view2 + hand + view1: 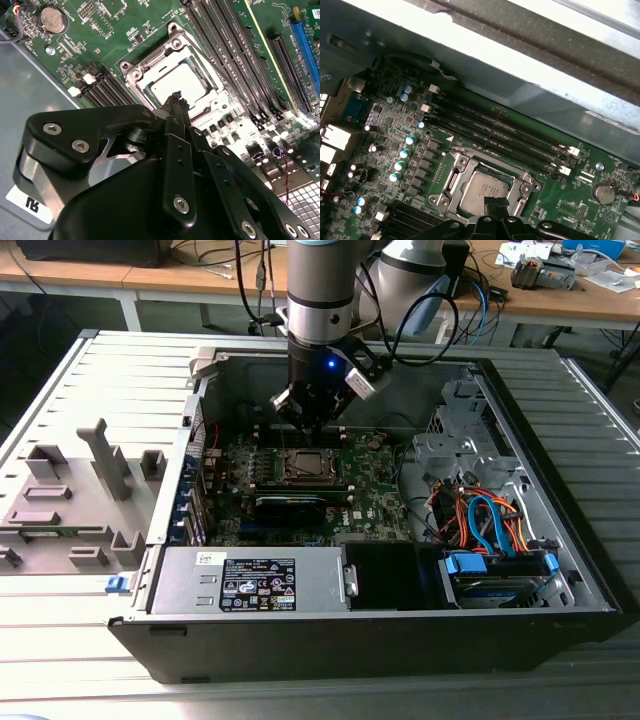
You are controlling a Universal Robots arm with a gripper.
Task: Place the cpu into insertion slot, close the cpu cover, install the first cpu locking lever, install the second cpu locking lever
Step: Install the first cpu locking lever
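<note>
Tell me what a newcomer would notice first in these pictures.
The arm reaching down into the open computer case, mid-frame in the exterior view, draws the eye first. Next comes the gripper, poised just above the silver cpu. In both wrist views the cpu sits on the green board, framed by the metal cover.

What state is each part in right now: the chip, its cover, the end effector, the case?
cpu, seated in the insertion slot, metal top up.
cpu cover, closed flat around the cpu.
end effector, shut, holding nothing, tips close above the cpu.
computer case, open, side panel off.
</note>
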